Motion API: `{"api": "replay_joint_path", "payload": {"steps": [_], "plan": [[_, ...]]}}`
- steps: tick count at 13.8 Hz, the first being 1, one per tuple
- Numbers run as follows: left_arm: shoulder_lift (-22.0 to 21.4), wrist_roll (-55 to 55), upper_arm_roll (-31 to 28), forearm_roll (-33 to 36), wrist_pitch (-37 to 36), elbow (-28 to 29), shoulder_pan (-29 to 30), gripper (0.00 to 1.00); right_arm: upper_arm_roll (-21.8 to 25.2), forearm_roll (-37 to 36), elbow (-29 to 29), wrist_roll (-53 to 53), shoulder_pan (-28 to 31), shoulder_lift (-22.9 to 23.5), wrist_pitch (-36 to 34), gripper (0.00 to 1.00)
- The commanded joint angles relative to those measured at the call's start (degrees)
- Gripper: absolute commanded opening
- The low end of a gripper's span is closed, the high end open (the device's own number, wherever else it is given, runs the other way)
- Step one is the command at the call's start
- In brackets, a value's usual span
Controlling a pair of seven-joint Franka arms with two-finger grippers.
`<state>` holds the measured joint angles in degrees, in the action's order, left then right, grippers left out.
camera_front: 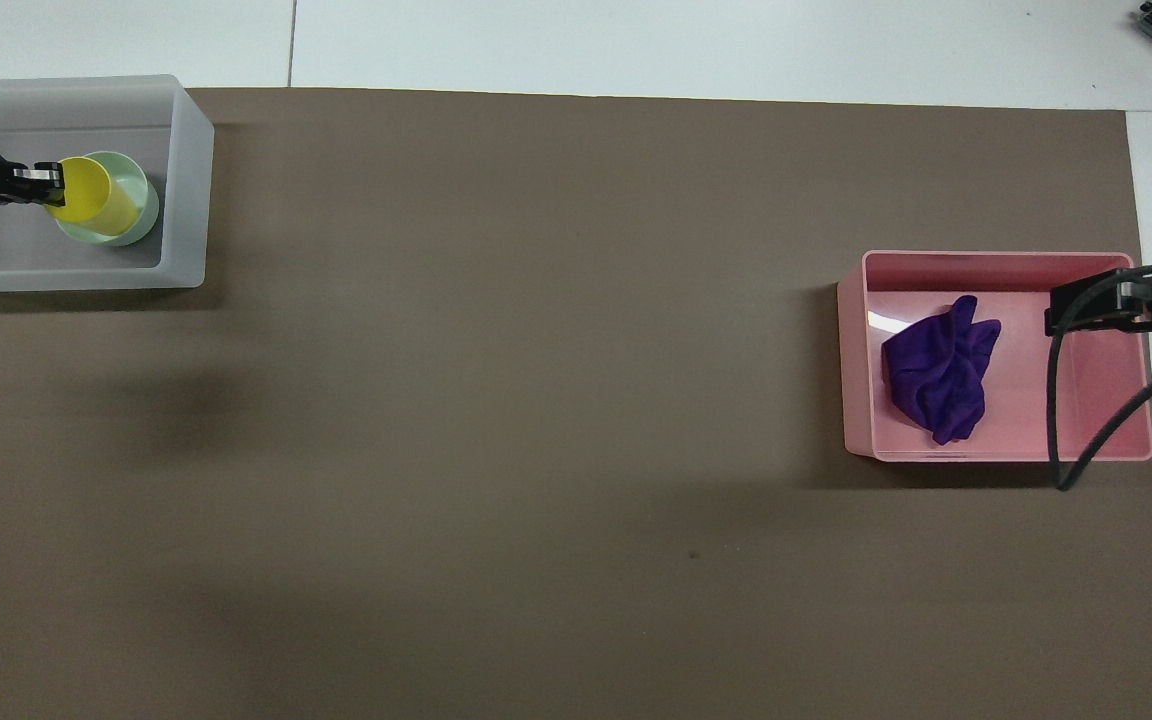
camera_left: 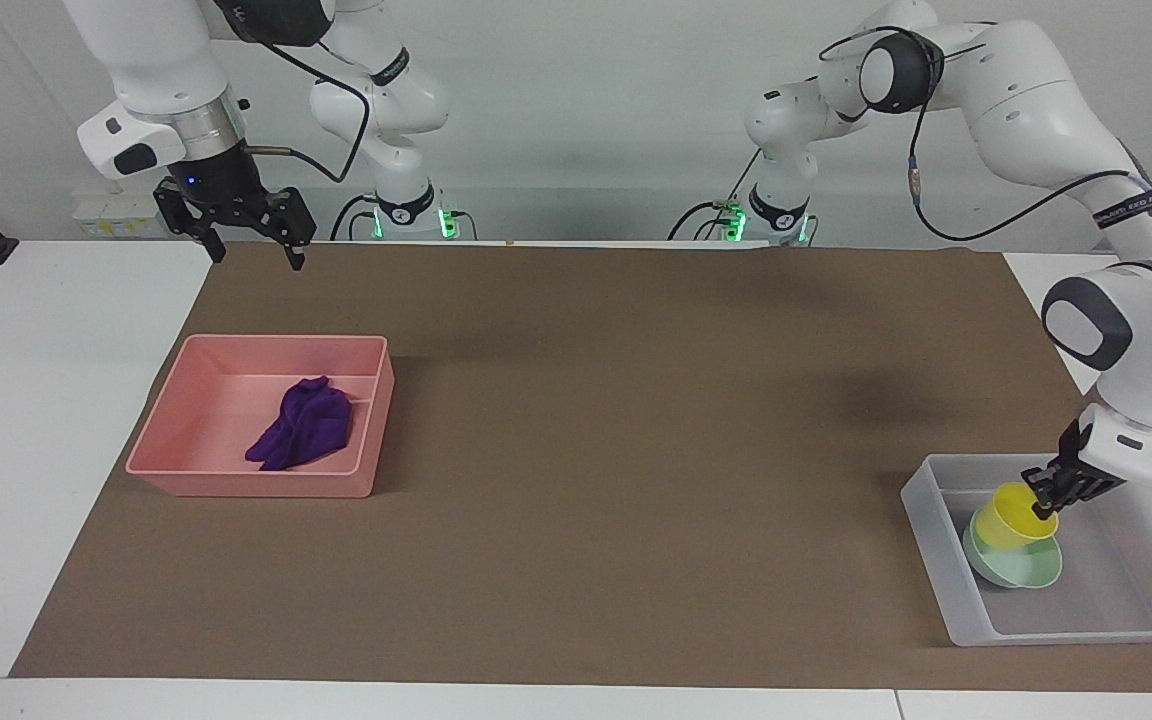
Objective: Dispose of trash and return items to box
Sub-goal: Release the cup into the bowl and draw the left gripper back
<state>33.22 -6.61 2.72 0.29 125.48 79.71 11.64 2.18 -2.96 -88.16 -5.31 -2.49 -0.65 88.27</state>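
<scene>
One small yellow plastic cup [camera_left: 1011, 517], tapered, rim up and tilted, sits inside one shallow pale mint-green round bowl [camera_left: 1021, 568]; its base is down in the bowl's hollow. The bowl rests on the floor of one translucent whitish rectangular plastic box [camera_left: 1126, 622] with low walls, at the left arm's end of the surface. In the overhead view the cup [camera_front: 96, 195] covers most of the bowl [camera_front: 143, 196], and both lie toward the 3 o'clock wall of the box [camera_front: 188, 180].

Left hand [camera_left: 1043, 499]: down inside the box, fingers clamped on the cup's rim at the rim's 3 o'clock edge in the facing view. Overhead, the left hand [camera_front: 46, 180] meets the cup's 9 o'clock edge.

One small deep-purple soft cloth rag [camera_left: 302, 427], bunched into folds, lies on the floor of one pink rectangular plastic tray [camera_left: 246, 482] at the right arm's end of the surface. Overhead, the rag [camera_front: 938, 369] is toward the tray's [camera_front: 996, 262] 9 o'clock side, touching no wall that I can make out.

Right hand [camera_left: 249, 247]: raised, fingers spread apart, holding nothing, waiting over the edge of the brown mat [camera_left: 586, 420] at 12 o'clock from the pink tray in the facing view.

Count: one cup, one bowl, one rag, one box, one pink tray, two hands.
</scene>
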Motion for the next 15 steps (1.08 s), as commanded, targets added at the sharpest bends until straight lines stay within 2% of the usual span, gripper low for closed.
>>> {"api": "replay_joint_path", "payload": {"steps": [1, 2, 3, 4, 5, 6, 9, 15], "plan": [[0.27, -1.12, 0.53, -1.78, 4.15, 2.28, 0.49, 0.00, -0.42, 0.06, -1.05, 0.74, 0.56, -0.75, -0.12, 1.00], [0.18, -1.04, 0.53, -1.79, 3.20, 2.03, 0.40, 0.11, -0.42, 0.06, -1.05, 0.74, 0.56, -0.75, -0.03, 1.00], [0.18, -0.95, 0.35, -1.52, 1.80, 1.59, -0.12, 0.49, -0.42, 0.06, -1.05, 0.74, 0.56, -0.84, -0.03, 1.00], [0.09, -0.95, 0.35, -1.43, 1.52, 1.59, -0.56, 0.96, -0.42, 0.06, -1.14, 0.74, 0.56, -0.93, 0.05, 1.00], [-0.25, -1.03, 0.44, -1.35, 1.43, 1.59, -0.65, 1.00, -0.42, -0.03, -1.14, 0.74, 0.56, -0.93, 0.06, 1.00], [-0.95, -1.21, 0.62, -1.43, 1.34, 1.85, -0.74, 1.00, -0.42, 0.06, -1.23, 0.74, 0.56, -0.93, 0.06, 1.00], [-7.27, -1.12, 0.53, -1.61, -1.81, 3.95, -3.10, 1.00, -0.42, 0.06, -1.31, 0.65, 0.56, -0.93, 0.06, 1.00], [-19.40, -0.86, 0.35, -1.17, -17.88, 5.02, -10.13, 1.00, -0.51, 0.06, -1.40, -0.41, 0.47, -1.02, 0.06, 1.00]]}}
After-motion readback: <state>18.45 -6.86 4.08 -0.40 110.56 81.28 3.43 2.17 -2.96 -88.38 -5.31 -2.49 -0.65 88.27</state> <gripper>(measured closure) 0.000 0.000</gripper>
